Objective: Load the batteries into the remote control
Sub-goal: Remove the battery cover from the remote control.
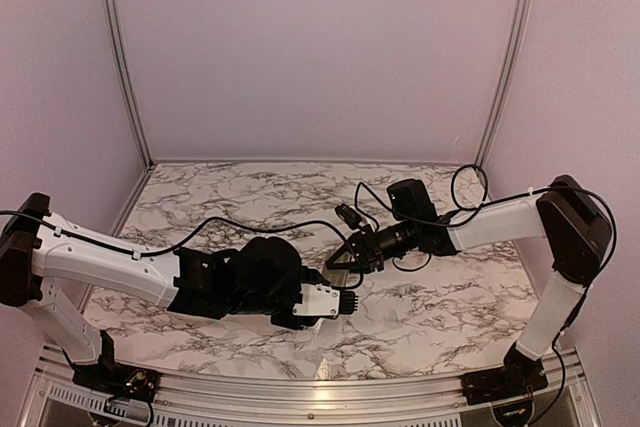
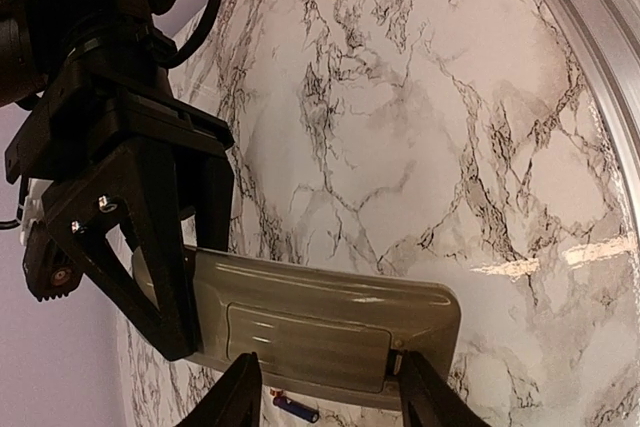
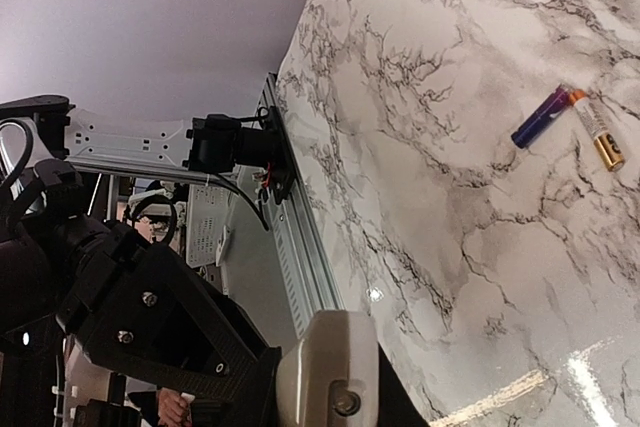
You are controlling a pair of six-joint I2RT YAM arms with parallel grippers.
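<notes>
The remote (image 2: 320, 319) shows its glossy grey-tan back with a rectangular panel outlined in it, low in the left wrist view. The left gripper (image 2: 325, 372) is part open at its back, and the right gripper (image 1: 343, 265) pinches its left end. Two batteries (image 3: 541, 116), one purple and one gold, lie on the marble table (image 3: 430, 227) at the upper right of the right wrist view.

The remote control (image 2: 320, 322) is hanging above the table (image 1: 250, 197), with the left gripper (image 2: 330, 397) part open at its back and the right gripper (image 1: 341, 268) holding one end, while the batteries (image 3: 540, 117) are lying close together on the table underneath.
</notes>
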